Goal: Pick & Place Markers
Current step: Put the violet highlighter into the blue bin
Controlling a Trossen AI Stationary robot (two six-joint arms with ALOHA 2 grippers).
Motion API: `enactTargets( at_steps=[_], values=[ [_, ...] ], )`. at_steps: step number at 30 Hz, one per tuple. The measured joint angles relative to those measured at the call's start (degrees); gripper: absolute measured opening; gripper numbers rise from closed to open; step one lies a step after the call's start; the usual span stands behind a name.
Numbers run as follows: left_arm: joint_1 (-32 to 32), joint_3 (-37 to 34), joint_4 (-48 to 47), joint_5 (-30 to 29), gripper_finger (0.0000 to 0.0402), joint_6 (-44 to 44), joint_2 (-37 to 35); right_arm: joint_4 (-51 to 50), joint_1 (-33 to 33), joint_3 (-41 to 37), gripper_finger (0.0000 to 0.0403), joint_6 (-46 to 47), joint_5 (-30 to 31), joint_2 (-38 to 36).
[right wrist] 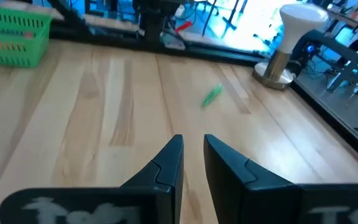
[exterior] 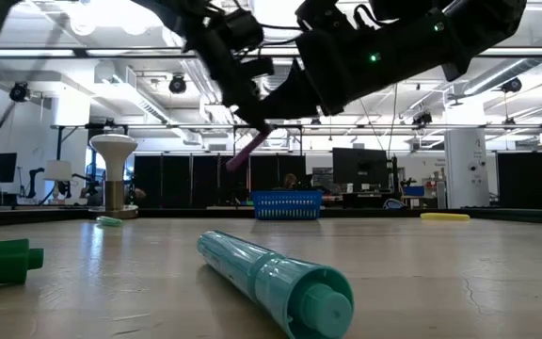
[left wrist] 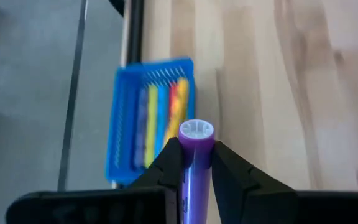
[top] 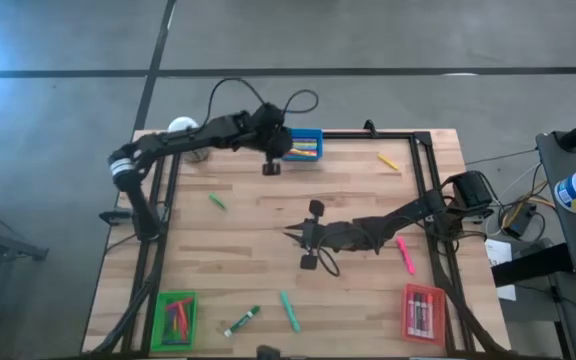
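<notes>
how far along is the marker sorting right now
Partly done. The blue tray, green tray and red tray already hold markers. The left pincer grips a purple marker near the blue tray. Loose ones remain: yellow, pink, teal, and others. The right pincer holds nothing, mid-table.

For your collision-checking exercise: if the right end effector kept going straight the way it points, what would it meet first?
Probably the small green marker lying on the table; it lies slightly to one side, so the right end effector might pass it.
</notes>
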Motion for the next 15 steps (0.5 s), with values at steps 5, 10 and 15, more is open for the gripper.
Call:
enactTargets(
  at_steps=[5,10,15],
  values=[
    [1.97,7.32,0.40,4.62,0.0051,-0.66,6.89,-4.76,1.53,0.00,0.0059,-0.17,0.01,-0.33],
    [3.37,10.84,2.77,5.05,0.0051,-0.65,11.90,-17.49,4.63,0.00,0.0059,3.98,0.04,-3.87],
    [4.34,13.03,3.13,5.11,0.0051,-0.51,16.25,-29.04,8.70,-0.11,0.0059,13.59,7.93,-7.66]
  ],
)
